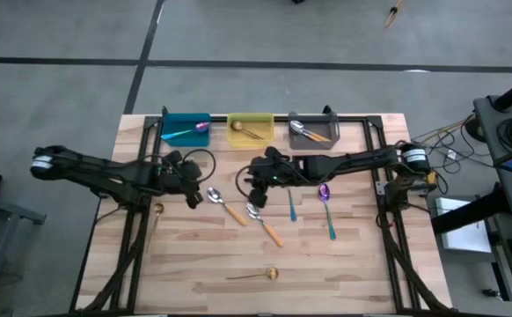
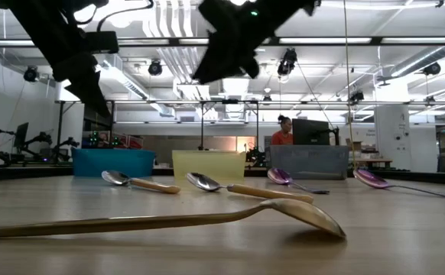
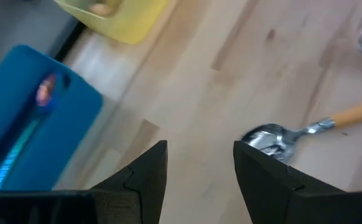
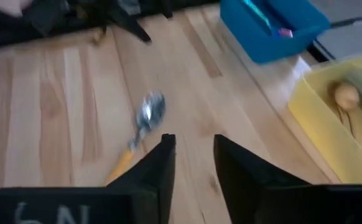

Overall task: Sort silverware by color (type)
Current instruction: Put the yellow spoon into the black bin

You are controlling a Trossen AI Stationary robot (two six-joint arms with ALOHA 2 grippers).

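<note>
Gold spoon [image 2: 207, 218] lies nearest the low camera, bowl down on the wood counter [image 1: 344, 264]; in the high view it sits alone near the front edge. A 2nd gold spoon [image 1: 154, 220] lies at the counter's left edge, by the frame rail.

Mid-counter: two orange-handled spoons w/ silver bowls, one [image 1: 225, 205] just beside the left hand, the other [image 1: 263, 222] below the right hand. Right of those, a teal-handled spoon [image 1: 292, 204] and a purple-bowled spoon w/ teal handle [image 1: 327, 207], near each other, not touching.

Left hand [image 1: 191, 195] hovers over the counter left of centre, fingers [image 3: 147, 174] apart w/ nothing between them; its wrist view shows the first orange-handled spoon's bowl just beyond one fingertip. Right hand [image 1: 254, 187] hangs near centre, fingers [image 4: 159, 168] a narrow gap apart, empty, w/ an orange-handled spoon below.

Far edge, 3 bins in a row, not touching: blue bin [image 1: 170, 121] w/ a purple/teal spoon [image 1: 188, 131] inside; yellow bin [image 1: 265, 119] w/ a gold spoon [image 1: 245, 129]; gray bin [image 1: 326, 120] w/ orange-handled spoons [image 1: 310, 133], count unclear.

Beyond the counter, in the low view, a person in an orange top [image 2: 283, 133] at a monitor.
</note>
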